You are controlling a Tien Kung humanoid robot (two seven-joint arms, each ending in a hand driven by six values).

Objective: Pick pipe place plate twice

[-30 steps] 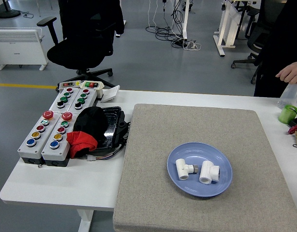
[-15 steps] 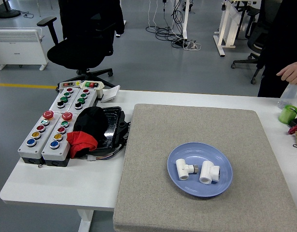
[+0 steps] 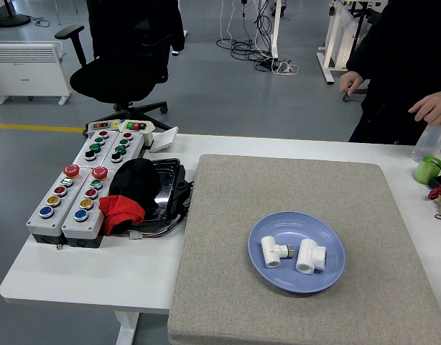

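A blue plate (image 3: 322, 279) lies on a grey felt mat (image 3: 228, 237) on the white table. Two white pipe fittings lie in the plate side by side: one on the left (image 3: 274, 252) and one on the right (image 3: 310, 256). Neither of my hands is in view. A person in black stands at the far right; one hand (image 3: 433, 108) rests on a clear bottle (image 3: 426, 142), the other hand (image 3: 349, 82) hangs at the side.
Two grey button boxes (image 3: 75, 198) sit at the table's left, with a black and red bundle (image 3: 134, 198) and a black tray (image 3: 166, 188) beside them. A green cup (image 3: 426, 170) and small items (image 3: 440, 198) stand at the right edge.
The person has stepped left into view, with more of the body and a second hand now showing. The plate and fittings have not moved.
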